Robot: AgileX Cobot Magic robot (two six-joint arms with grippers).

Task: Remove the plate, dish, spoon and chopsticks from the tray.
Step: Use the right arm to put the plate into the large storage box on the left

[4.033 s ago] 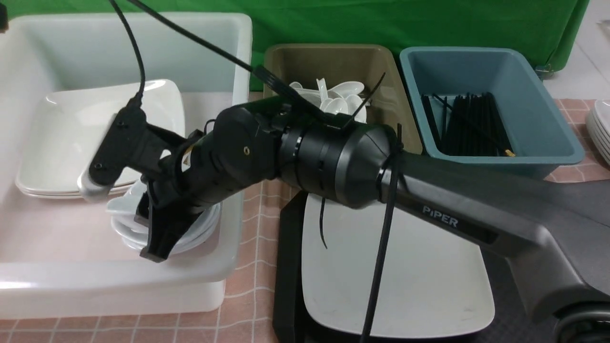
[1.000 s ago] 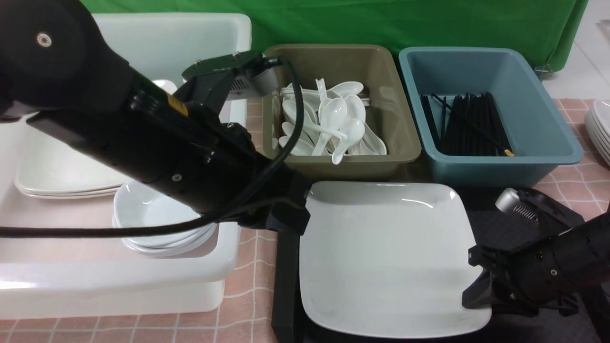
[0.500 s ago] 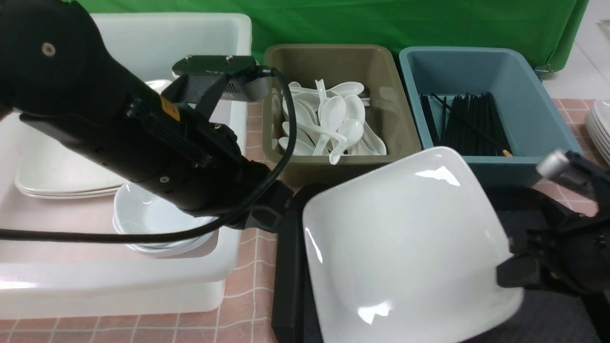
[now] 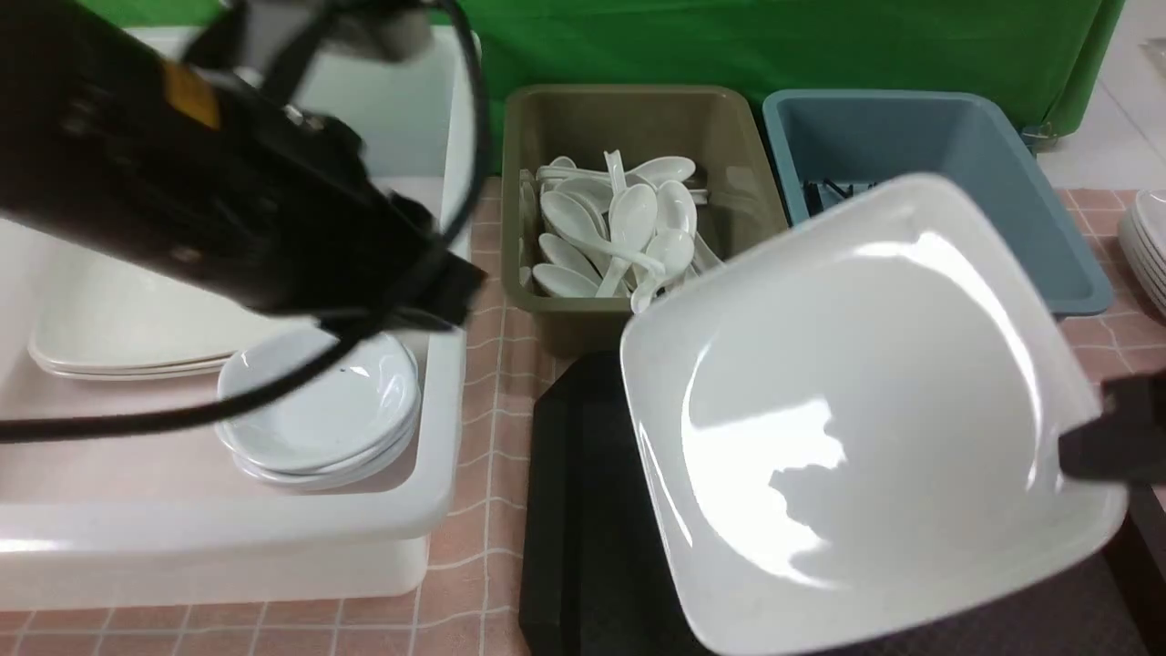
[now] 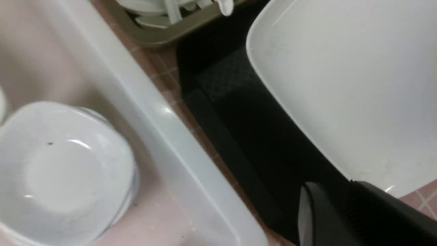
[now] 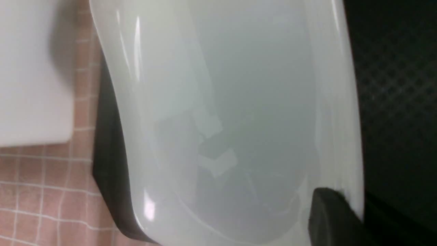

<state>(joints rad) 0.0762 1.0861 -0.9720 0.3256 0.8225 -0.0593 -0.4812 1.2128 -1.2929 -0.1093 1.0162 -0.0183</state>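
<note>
Plate [image 4: 865, 410] is hanging over the tray [image 4: 583, 510], strongly tilted, with its hollow side turning toward the front camera. I cannot tell whether its low edge is touching the tray.

To the left of the tray, a white tub [image 4: 437, 510] is sitting on the pink checked cloth. It is holding a stack of small white dishes [image 4: 319, 410] and, farther from the tray, some flat white plates [image 4: 118, 337]. The left arm [image 4: 182, 182] is reaching above this tub and is looking blurred. The left gripper [image 5: 341, 218] is showing only partly in its wrist view, and its claw is nearly closed.

Behind the tray, a brown bin [image 4: 638, 109] is holding white spoons [image 4: 629, 228]. Behind the tray's right part, a blue bin [image 4: 1029, 200] is holding black chopsticks [image 4: 824, 191], and the plate is hiding most of them.

At the right side of the tray, the right gripper [image 4: 1107, 437] is clamping the plate by its rim, with one finger [image 6: 327, 212] pressing on the inner side.
</note>
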